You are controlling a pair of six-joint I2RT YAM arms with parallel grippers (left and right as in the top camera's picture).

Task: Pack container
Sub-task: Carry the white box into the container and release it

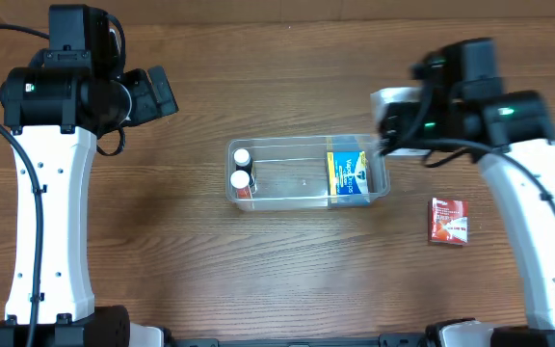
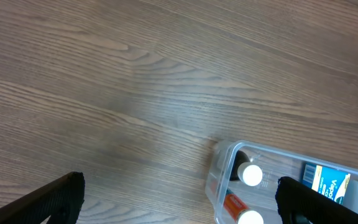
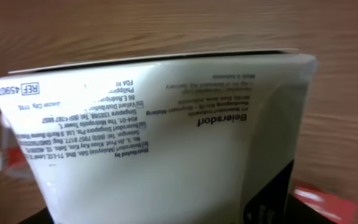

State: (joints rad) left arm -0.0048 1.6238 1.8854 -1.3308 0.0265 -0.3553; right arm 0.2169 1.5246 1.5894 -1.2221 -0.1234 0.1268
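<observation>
The clear plastic container sits mid-table. It holds two white-capped bottles at its left end and a blue and yellow box at its right end. My right gripper is shut on a white box and holds it above the table just past the container's right end. The white box with printed text fills the right wrist view. My left gripper is open and empty, up left of the container, whose corner and bottles show between its fingers.
A small red box lies flat on the wooden table right of the container; its edge shows in the right wrist view. The left arm base stands at the left, the right arm base at the right.
</observation>
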